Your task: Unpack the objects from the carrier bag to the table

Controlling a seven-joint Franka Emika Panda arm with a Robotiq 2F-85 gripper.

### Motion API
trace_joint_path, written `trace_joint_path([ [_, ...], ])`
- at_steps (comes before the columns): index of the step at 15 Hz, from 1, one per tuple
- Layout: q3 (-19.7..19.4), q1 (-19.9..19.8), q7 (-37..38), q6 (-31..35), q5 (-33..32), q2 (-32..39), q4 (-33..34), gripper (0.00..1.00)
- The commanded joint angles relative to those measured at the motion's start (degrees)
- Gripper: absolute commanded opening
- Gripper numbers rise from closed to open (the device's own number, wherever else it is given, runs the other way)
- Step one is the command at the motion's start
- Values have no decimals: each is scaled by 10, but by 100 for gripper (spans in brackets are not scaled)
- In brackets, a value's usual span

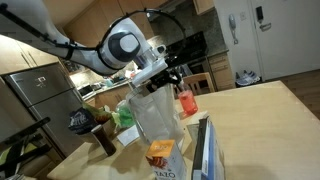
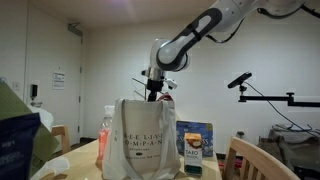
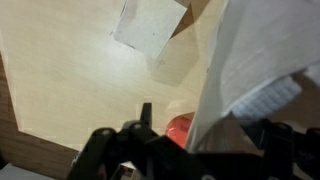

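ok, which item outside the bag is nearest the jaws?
The red-pink bottle, upright beside the carrier bag; orange carton and blue-and-white package sit farther off.

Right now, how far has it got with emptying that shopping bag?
It looks partly done. An orange carton, a blue-and-white package and a green leafy bundle already sit on the table beside the carrier bag. Nothing is in hand yet: the end effector hangs open at the bag's mouth. What is left is whatever is inside the bag, including a pale ribbed item.
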Motion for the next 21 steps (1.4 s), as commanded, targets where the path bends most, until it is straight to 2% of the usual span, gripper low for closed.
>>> trace_joint_path([
  [1,-4,1,-12,-10,-3,9,19,58],
  [6,-10,7,-6,-8,-12,1,22,18],
  [9,-10,10,-4,-7,-15,-2,29,0],
  [17,-17,22,8,5,-26,-30,20,1],
  [19,-35,38,26,19,-63,-52,9,1],
  [21,-75,70,75,33,-135,-69,7,1],
])
